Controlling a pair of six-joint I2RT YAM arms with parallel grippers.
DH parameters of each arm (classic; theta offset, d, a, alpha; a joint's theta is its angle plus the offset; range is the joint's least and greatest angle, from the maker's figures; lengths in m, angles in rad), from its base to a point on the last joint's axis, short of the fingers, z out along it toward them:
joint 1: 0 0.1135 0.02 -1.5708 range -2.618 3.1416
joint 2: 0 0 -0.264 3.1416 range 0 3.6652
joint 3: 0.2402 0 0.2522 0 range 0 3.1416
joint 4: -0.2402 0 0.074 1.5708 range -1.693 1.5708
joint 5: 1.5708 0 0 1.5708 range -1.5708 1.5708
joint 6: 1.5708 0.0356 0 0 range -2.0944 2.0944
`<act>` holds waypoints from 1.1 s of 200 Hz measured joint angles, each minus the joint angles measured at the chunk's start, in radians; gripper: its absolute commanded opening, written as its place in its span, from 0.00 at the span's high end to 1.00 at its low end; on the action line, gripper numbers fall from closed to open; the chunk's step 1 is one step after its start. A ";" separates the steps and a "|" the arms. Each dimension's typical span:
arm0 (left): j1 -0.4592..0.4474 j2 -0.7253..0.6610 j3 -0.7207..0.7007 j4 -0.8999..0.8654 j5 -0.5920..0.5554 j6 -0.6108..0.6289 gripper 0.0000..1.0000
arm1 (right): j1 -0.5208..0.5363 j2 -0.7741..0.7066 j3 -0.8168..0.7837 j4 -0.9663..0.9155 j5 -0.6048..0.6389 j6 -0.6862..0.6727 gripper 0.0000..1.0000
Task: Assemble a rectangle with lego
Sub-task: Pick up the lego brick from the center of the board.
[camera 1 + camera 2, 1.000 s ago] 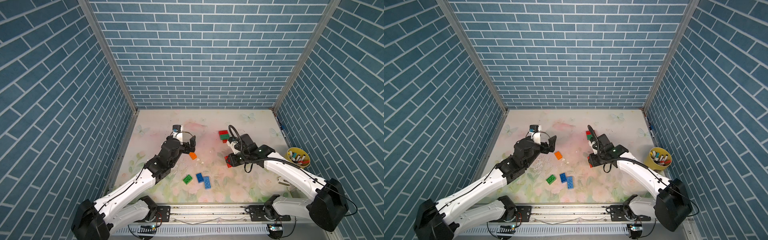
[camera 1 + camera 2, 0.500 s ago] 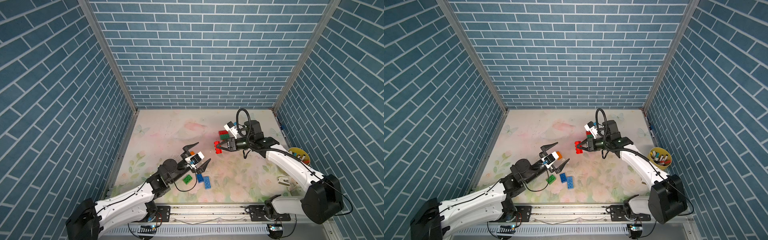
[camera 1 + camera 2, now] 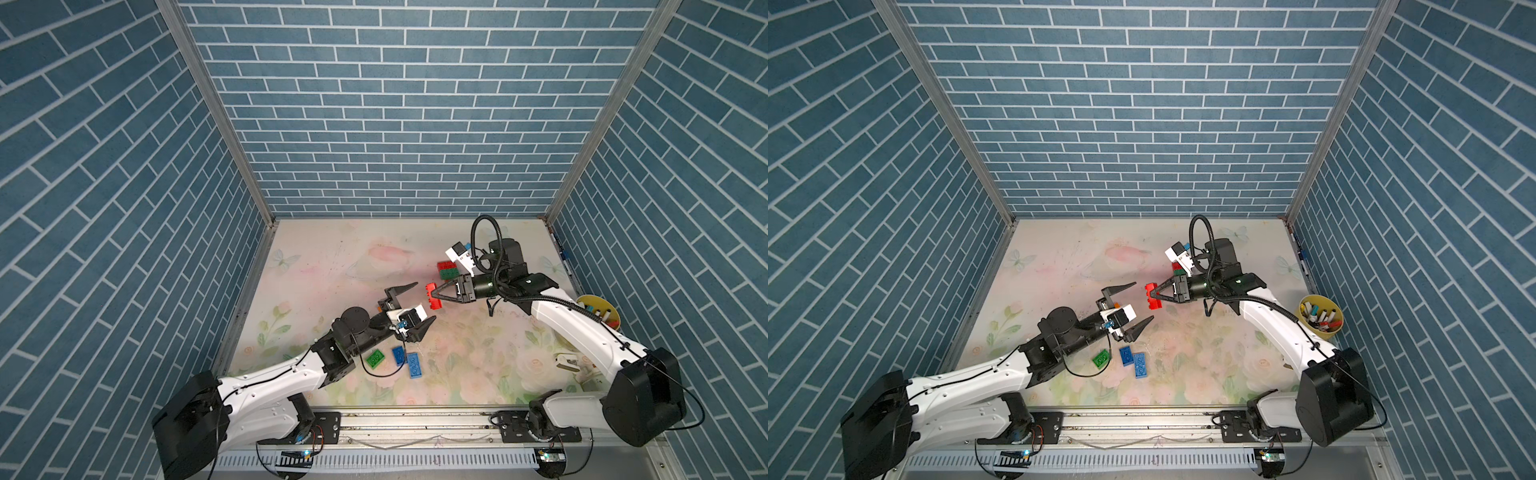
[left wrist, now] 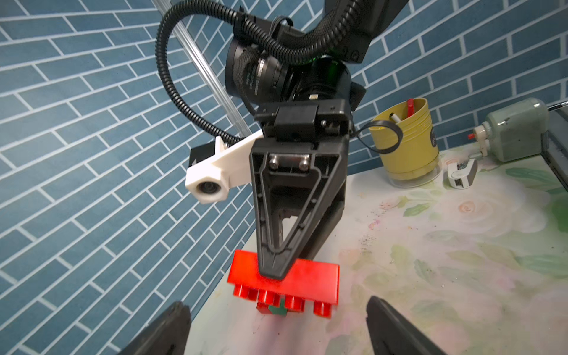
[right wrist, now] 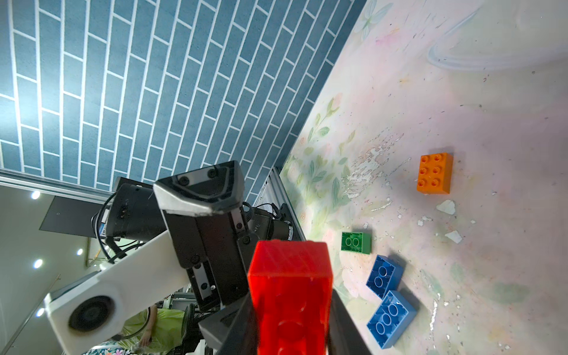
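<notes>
Red studded plastic lego brick (image 3: 436, 304) is pinched tight between the right gripper (image 3: 433, 295) jaws. Jaws on the left gripper (image 3: 424, 301) are spread wide and empty, with that brick just ahead of their tips.

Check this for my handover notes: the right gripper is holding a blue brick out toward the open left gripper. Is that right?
No: the brick in the right gripper is red, not blue; the right wrist view shows it plainly. It is held out toward the open left gripper.
</notes>
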 measured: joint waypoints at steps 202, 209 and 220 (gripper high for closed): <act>0.074 0.112 0.068 -0.004 0.215 -0.097 0.34 | 0.040 -0.012 0.000 -0.009 -0.045 -0.024 0.85; 0.074 0.112 0.068 -0.005 0.215 -0.096 0.39 | 0.040 -0.012 0.000 -0.011 -0.045 -0.025 0.85; 0.074 0.112 0.069 -0.005 0.216 -0.099 0.48 | 0.040 -0.012 0.000 -0.012 -0.045 -0.025 0.84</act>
